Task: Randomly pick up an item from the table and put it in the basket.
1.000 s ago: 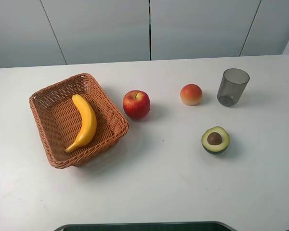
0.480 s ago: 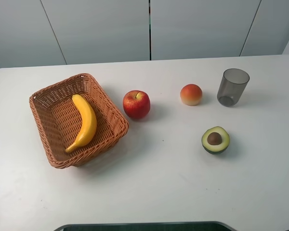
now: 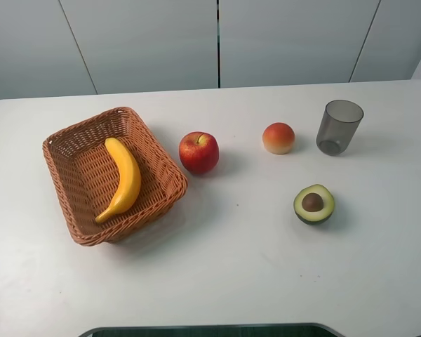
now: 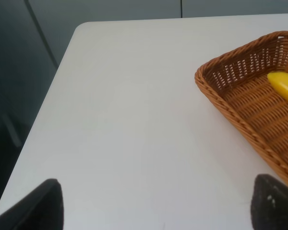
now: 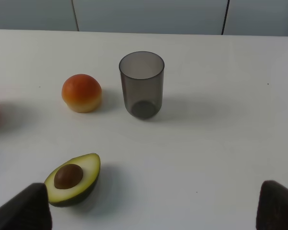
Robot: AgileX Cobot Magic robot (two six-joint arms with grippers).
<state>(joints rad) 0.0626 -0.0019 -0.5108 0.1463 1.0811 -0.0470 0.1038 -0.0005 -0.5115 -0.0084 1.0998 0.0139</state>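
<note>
The yellow banana [image 3: 123, 179] lies inside the orange-brown wicker basket [image 3: 70, 144] on the left of the white table [image 3: 224, 260]. In the left wrist view a corner of the basket [image 4: 216, 86] and the banana's end [image 4: 284, 86] show. My left gripper [image 4: 158, 203] is open and empty, its fingertips [image 4: 45, 203] wide apart over bare table beside the basket. My right gripper [image 5: 156, 208] is open and empty, its fingertips [image 5: 31, 208] wide apart near the halved avocado. Neither arm shows in the exterior high view.
A red apple [image 3: 198, 152] stands right of the basket. A small orange-red fruit [image 3: 278, 137], a grey translucent cup [image 3: 339, 126] and the halved avocado [image 3: 313, 203] are on the right; all three also show in the right wrist view. The table's left edge [image 4: 48, 96] is close.
</note>
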